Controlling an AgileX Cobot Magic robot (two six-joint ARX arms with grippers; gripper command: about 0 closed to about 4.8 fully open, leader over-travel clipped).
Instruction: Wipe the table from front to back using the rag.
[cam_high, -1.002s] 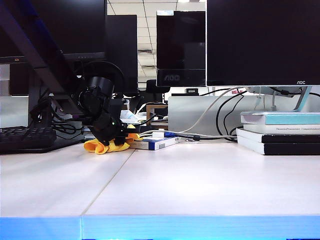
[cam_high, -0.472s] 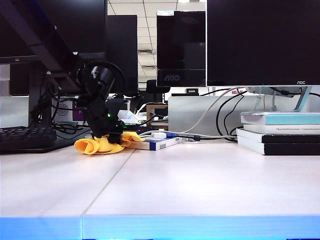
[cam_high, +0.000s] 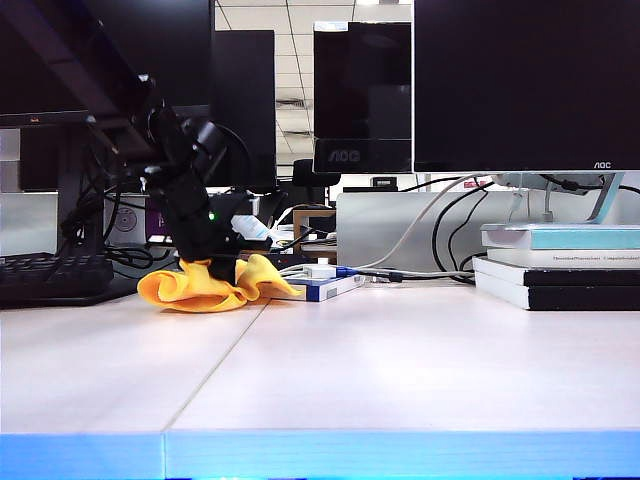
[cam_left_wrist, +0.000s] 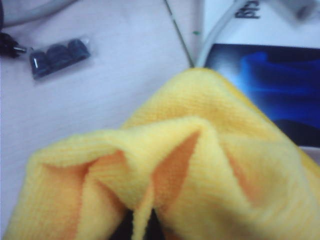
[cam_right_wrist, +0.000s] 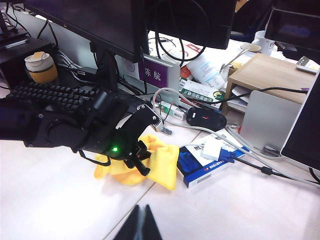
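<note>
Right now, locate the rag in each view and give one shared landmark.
Exterior view: the rag lies far back on the left, under the left gripper.
Left wrist view: rag fills the lower frame.
Right wrist view: rag sits centre.
Landmark: the blue-and-white box beside it.

Low exterior camera faces far across the table (cam_high: 400, 370); left wrist camera, blurred, apparently sits tight over the rag (cam_left_wrist: 190, 170); right wrist camera overlooks both.

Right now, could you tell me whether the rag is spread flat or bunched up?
Bunched up: the rag sits in puffy folds at the table's back, pinched by the left pincer.
</note>
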